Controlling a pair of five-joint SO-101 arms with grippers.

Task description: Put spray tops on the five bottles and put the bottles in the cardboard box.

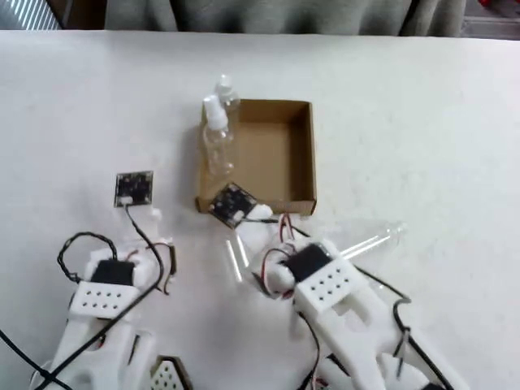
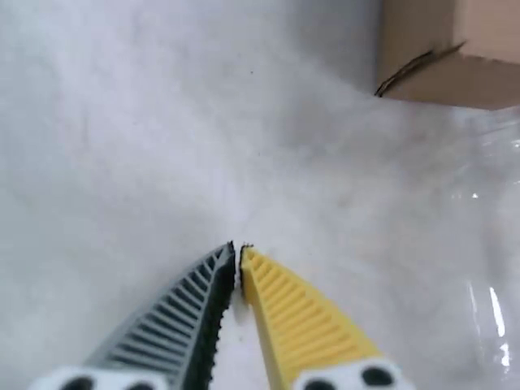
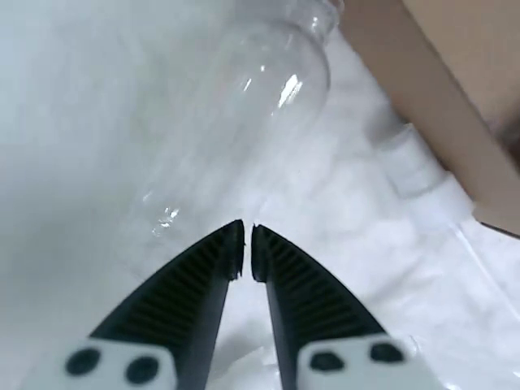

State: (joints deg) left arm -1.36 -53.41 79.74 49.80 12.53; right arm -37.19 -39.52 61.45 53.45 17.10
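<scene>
The cardboard box [image 1: 276, 154] stands open at the table's middle. Two clear bottles [image 1: 218, 134] with white spray tops stand upright inside along its left wall. A clear bottle without a top [image 3: 244, 106] lies on the table just beyond my right gripper [image 3: 247, 236], its neck towards the box [image 3: 455, 106]. That gripper is shut and holds nothing. A white spray top [image 3: 406, 154] lies beside the box's front wall. My left gripper [image 2: 238, 253], with one grey and one yellow finger, is shut and empty over bare table, left of the box corner [image 2: 455, 49].
Another clear bottle [image 1: 370, 241] lies on its side to the right of the right arm [image 1: 325, 284]. The left arm [image 1: 106, 292] sits at the lower left with black cables looping around it. The white table stretches wide on both sides of the box.
</scene>
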